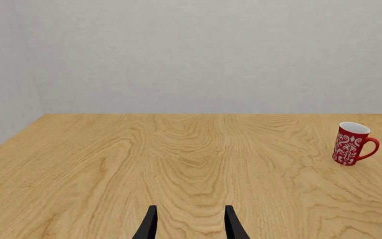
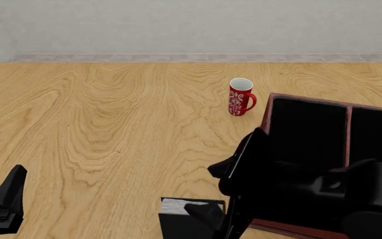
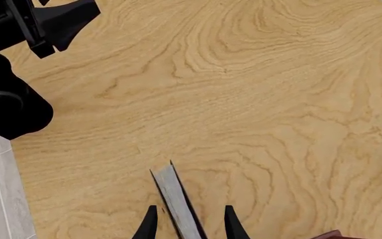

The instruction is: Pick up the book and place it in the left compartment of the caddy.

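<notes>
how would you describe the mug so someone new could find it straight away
Start at the big reddish-brown caddy on the table's right side in the front view. Just beyond its far left corner stands the mug, upright and apart from the caddy. It alone is red with a white pattern, white inside, its handle turned toward the caddy.

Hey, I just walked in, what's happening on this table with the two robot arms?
The right gripper straddles the book, a black hardback standing on edge near the table's front edge; whether it is clamped yet is unclear. The wooden caddy sits to the right, its left compartment holding nothing visible. A red patterned mug stands behind. The left gripper is open over bare wood.
</notes>
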You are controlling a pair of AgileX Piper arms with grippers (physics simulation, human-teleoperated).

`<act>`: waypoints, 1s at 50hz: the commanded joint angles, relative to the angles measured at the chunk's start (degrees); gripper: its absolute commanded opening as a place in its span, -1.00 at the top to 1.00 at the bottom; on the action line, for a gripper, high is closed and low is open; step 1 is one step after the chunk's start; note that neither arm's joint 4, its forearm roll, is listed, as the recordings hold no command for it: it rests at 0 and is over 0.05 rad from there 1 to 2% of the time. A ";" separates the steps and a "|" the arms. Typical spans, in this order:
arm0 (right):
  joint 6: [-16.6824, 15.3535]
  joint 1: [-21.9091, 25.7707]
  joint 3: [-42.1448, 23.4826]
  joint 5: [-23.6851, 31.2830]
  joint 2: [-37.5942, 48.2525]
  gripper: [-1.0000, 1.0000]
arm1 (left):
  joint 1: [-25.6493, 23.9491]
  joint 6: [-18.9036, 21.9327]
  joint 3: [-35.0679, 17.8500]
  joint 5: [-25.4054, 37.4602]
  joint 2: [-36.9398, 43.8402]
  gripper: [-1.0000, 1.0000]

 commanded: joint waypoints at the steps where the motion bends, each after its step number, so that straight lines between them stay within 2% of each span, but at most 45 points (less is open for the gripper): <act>1: 0.48 0.33 0.78 -1.32 0.78 -1.00 | -0.01 0.00 0.00 0.00 0.00 -1.00; 50: 3.32 2.46 4.70 -8.06 5.38 -1.00 | 0.00 0.01 0.00 0.00 0.00 -1.00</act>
